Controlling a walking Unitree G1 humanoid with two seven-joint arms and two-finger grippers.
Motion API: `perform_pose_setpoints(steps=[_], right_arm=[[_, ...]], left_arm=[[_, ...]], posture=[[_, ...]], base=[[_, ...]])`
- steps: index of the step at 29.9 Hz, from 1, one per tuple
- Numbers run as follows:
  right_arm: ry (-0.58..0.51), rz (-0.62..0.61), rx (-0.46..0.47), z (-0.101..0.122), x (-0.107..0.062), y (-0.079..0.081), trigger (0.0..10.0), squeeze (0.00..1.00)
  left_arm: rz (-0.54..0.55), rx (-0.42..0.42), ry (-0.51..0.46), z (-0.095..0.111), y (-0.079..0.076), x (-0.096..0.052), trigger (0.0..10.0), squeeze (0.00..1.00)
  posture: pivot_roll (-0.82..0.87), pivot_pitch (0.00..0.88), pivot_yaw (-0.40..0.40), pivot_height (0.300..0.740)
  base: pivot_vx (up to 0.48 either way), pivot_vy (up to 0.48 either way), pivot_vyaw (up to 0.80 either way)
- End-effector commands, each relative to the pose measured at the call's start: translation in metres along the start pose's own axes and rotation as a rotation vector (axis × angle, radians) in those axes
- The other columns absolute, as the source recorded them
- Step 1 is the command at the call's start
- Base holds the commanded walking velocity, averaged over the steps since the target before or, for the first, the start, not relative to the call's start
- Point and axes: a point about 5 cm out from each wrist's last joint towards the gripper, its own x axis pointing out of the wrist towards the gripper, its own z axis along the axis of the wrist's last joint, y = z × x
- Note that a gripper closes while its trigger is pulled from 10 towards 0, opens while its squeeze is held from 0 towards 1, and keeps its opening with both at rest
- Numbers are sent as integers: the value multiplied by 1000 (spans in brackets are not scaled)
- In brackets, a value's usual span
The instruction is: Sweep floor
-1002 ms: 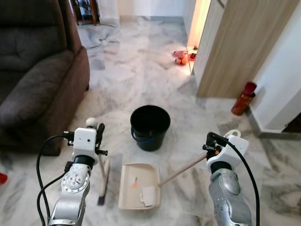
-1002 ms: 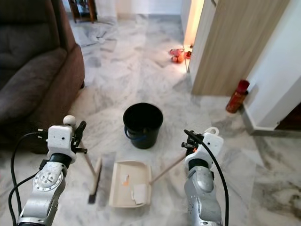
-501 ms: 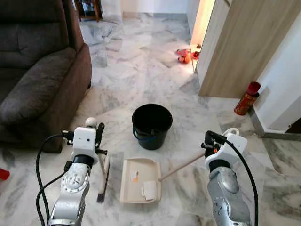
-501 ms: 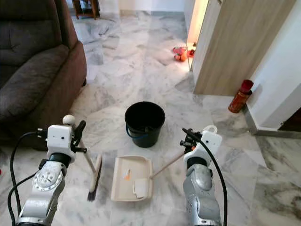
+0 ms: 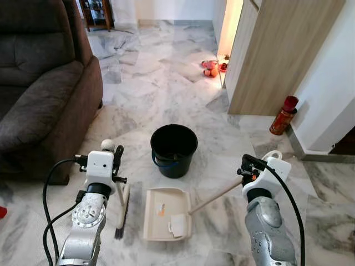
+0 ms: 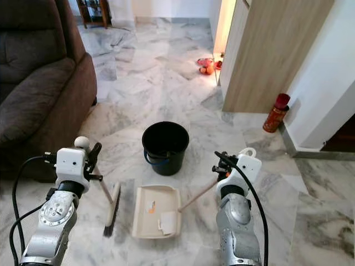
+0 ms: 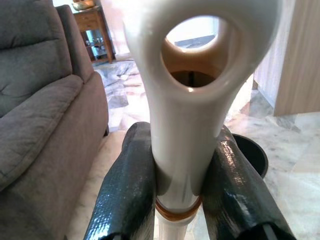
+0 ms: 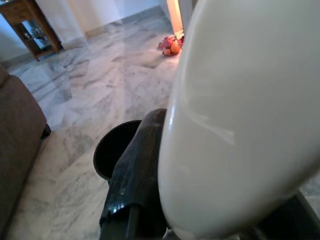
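Left gripper [image 7: 177,200] clamps the broom [image 5: 121,206] handle; right gripper [image 8: 200,220] clamps the dustpan [image 5: 166,213] handle. The dustpan lies between the grippers, brush head just beside it, holding paper scraps [image 5: 177,224]. Beyond it stands the black bucket [image 5: 174,148]. Collecting appears done; emptying remains. Wrist views confirm both grips; eye views show the debris.

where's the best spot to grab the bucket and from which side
Probably by the rim of the bucket, coming straight down from above: it stands upright with its mouth open. Its handle hangs down flat against the near wall, too tight to pinch easily. Both grippers are busy, the left gripper shut on the broom, the right gripper on the dustpan.
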Motion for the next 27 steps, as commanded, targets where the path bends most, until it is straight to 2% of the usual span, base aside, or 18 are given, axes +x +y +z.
perform_pose_setpoints(steps=[1,14,27], right_arm=[[-40,18,28,8,1,6,10000,0],[-35,33,24,7,2,9,10000,0],[-42,22,23,8,2,6,10000,0]], left_arm=[[11,17,-49,10,3,2,10000,0],[7,18,-47,9,2,2,10000,0],[0,16,-45,9,1,2,10000,0]], posture=[[12,94,-13,740],[10,87,-12,740],[10,111,-13,740]], base=[[296,0,0],[295,0,-92],[0,0,0]])
